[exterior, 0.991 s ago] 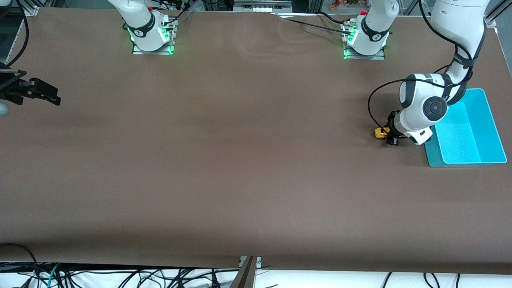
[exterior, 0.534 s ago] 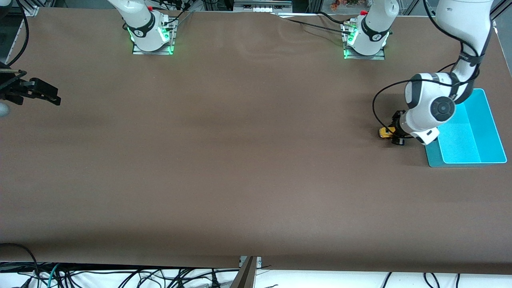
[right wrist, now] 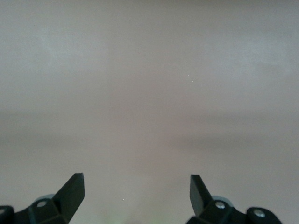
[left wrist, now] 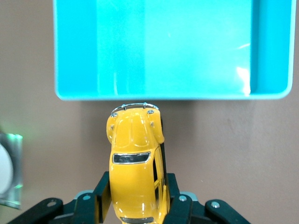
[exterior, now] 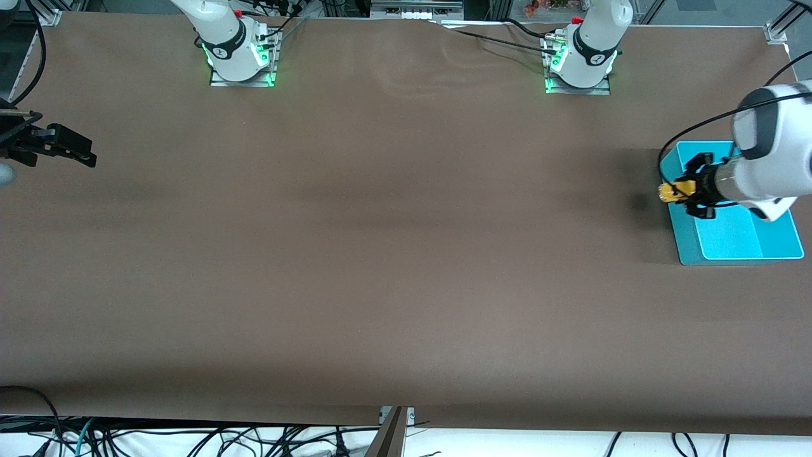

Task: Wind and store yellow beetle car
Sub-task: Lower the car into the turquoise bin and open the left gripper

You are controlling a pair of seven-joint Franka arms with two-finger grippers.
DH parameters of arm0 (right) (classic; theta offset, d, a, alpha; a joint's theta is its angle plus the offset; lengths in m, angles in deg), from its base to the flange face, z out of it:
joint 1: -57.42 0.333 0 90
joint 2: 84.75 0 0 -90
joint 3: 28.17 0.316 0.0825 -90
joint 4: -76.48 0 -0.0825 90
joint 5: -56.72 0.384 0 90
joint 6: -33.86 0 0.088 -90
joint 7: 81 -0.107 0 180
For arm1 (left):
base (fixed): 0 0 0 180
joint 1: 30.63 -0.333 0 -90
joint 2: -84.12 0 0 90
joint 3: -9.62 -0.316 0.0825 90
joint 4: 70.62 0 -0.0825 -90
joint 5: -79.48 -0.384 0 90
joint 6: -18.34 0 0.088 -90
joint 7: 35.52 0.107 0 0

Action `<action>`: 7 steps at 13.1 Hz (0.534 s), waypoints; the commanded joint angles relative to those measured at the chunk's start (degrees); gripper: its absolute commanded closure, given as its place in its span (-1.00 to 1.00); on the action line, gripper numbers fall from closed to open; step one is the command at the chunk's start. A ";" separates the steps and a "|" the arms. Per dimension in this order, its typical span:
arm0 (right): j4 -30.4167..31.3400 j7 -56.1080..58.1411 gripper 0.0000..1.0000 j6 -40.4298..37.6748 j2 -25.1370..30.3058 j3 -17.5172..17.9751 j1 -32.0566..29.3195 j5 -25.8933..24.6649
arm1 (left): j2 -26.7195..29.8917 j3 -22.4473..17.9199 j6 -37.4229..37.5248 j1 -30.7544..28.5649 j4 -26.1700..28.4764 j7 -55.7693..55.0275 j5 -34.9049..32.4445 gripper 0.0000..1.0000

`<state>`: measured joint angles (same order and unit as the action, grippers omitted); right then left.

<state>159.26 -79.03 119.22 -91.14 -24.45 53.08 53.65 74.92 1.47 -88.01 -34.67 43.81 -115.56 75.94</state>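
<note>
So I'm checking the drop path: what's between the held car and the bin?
Nothing: the left wrist view shows only bare table between the yellow beetle car and the turquoise bin.

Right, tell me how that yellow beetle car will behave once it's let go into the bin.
Held in the left gripper, the yellow beetle car looks rigid, glossy, probably slippery. On wheels, it will likely roll over the turquoise bin's smooth floor until a wall stops it.

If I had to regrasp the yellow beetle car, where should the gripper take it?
Across its flat door sides at the rear half, as the left gripper holds the yellow beetle car now. I'd come in from above the roof: the rounded hood and roof would likely slip between fingers.
</note>
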 commanded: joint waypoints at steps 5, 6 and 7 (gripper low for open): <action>0.55 -0.65 -1.00 -0.27 0.67 -0.47 0.47 0.26 | -0.47 0.59 -6.90 -16.95 4.72 18.50 -5.43 0.98; 0.55 -0.65 -1.00 -0.27 0.67 -0.47 0.47 0.26 | -0.47 0.59 -11.56 -18.62 7.88 18.69 -5.43 0.97; 0.55 -0.65 -1.00 -0.27 0.67 -0.47 0.47 0.26 | -0.47 0.59 -16.56 -19.85 10.87 18.78 -5.43 0.95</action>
<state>159.29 -79.03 119.22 -91.14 -24.48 53.09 53.65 73.67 1.17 -97.81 -52.79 49.28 -97.39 71.92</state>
